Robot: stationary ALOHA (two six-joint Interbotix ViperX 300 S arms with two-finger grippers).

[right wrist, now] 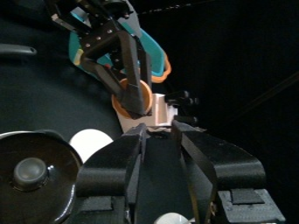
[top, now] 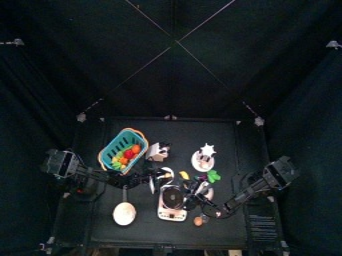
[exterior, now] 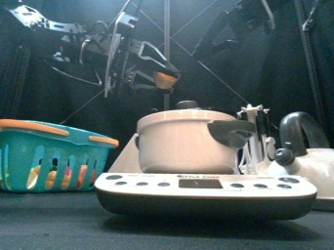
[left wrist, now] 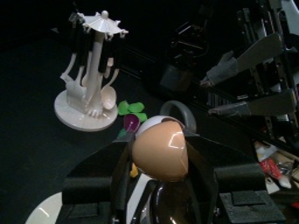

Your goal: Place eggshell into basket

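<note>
Gripping a tan eggshell between its spread jaws, the left end effector hangs raised above the counter, its arm bent in from the left. The teal basket sits on the counter to the left and lower, well apart from the eggshell. The right end effector, jaws partly open, reaches in from the right toward the left one.

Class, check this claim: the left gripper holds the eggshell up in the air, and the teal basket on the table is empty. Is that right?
Not quite. The left gripper does hold the eggshell aloft, but the teal basket is not empty: the front view shows small orange and green items behind its slats, and the top view shows them inside too.
</note>
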